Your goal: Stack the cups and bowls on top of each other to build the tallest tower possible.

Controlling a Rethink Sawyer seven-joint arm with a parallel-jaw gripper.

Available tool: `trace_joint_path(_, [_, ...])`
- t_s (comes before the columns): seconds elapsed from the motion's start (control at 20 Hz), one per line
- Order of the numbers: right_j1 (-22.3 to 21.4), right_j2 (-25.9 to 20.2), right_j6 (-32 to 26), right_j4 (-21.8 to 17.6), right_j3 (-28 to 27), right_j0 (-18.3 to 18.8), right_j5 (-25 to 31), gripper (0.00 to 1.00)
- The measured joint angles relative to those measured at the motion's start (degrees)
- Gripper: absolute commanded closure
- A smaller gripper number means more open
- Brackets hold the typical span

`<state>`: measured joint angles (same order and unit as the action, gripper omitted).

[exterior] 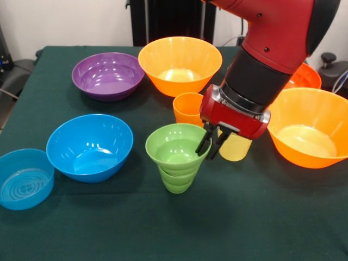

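A small green bowl [175,142] sits upright on a green ribbed cup [176,180] at the table's middle front; together they form the tower. My gripper [212,145] comes down at the bowl's right rim, its two dark fingers close together with the rim between them. An orange cup [187,107] stands just behind the tower. A pale yellow cup [237,149] is partly hidden behind the gripper. The other bowls stand separately around them.
A purple bowl [107,75] and a big orange bowl [179,64] stand at the back. Another big orange bowl [311,128] is at the right, with a red-orange bowl [305,76] half hidden behind the arm. A medium blue bowl [89,145] and a translucent blue bowl [23,179] sit at the left.
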<state>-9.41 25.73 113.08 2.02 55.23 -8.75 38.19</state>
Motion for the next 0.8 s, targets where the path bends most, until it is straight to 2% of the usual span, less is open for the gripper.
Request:
trace_joint_path(0.3, [1.1,0.2,0.0,0.5,-2.1,0.5,0.8,1.00])
trace_joint_path(0.8, [0.9,0.2,0.0,0.5,-1.9,0.6,0.8,1.00])
